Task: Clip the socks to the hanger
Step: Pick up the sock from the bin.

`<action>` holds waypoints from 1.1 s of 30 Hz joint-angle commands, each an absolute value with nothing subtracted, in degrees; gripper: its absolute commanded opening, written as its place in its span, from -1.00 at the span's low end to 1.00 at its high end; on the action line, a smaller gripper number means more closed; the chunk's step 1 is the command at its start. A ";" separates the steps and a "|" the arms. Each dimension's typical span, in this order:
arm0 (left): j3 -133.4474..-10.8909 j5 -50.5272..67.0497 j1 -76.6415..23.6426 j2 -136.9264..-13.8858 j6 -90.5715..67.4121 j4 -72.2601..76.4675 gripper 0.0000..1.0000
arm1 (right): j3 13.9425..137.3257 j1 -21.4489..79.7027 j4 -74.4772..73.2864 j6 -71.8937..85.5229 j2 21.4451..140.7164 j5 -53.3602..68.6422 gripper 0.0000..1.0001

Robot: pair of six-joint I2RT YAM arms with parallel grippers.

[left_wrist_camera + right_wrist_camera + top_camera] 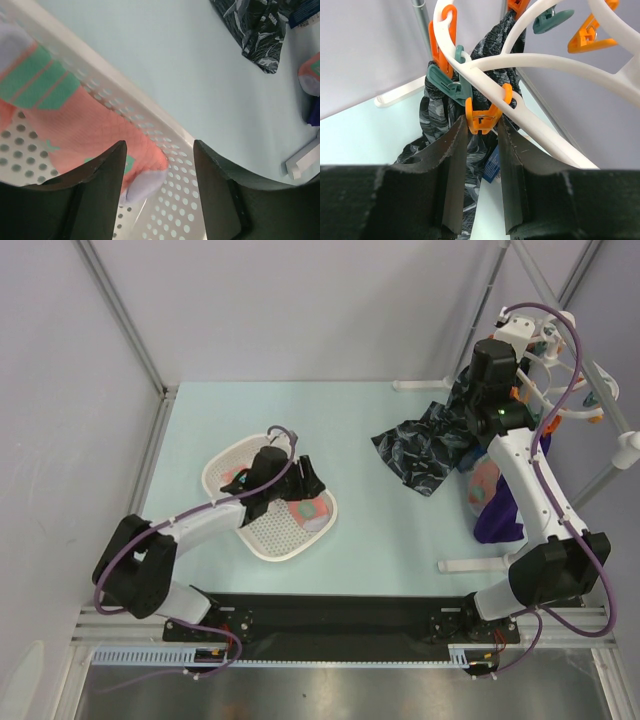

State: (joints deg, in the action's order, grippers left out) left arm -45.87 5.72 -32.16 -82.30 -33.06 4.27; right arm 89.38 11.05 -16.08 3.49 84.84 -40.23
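Observation:
One salmon-pink sock (75,125) with green patches and a pale lilac toe lies in the white perforated basket (100,65). My left gripper (159,146) hovers open just above it, the toe lying low between the two fingers (100,190) without being pinched. From above, that sock (308,512) sits under the left gripper (306,486). A second sock (485,485) lies at the right by my right arm. The white ring hanger (545,62) hangs at the back right. My right gripper (482,122) is shut on one of its orange pegs (482,116).
A dark navy patterned cloth (425,445) hangs from the hanger (560,370) and spreads onto the table. A purple garment (497,518) lies under the second sock. Teal pegs (445,82) and more orange ones crowd the ring. Frame posts stand at the right.

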 commanded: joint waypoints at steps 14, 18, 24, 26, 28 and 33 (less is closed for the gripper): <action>-35.78 -6.24 -37.00 -79.45 -45.43 6.39 0.35 | 89.12 10.90 -16.79 5.71 82.88 -37.44 -1.00; -38.58 -5.01 -37.00 -83.74 -45.26 5.54 0.35 | 88.95 10.90 -16.96 5.71 82.71 -37.27 -1.00; -39.64 -4.83 -36.56 -87.88 -48.69 5.19 0.28 | 88.77 10.90 -17.23 6.06 82.62 -37.00 -1.00; -39.38 -5.01 -35.95 -87.89 -49.66 5.19 0.20 | 88.68 10.99 -17.14 6.24 82.70 -36.91 -1.00; -38.85 -5.88 -35.77 -85.97 -49.83 4.92 0.15 | 88.68 10.90 -17.14 5.98 82.62 -36.91 -1.00; -39.11 -12.46 -35.42 -79.02 -47.11 0.45 0.28 | 88.94 10.98 -17.23 6.33 82.70 -36.48 -1.00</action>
State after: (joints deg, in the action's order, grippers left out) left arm -37.93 -7.38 -36.18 -84.33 -47.88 2.44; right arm 88.99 10.92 -16.14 5.21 84.07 -38.17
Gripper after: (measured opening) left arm 0.626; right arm 0.325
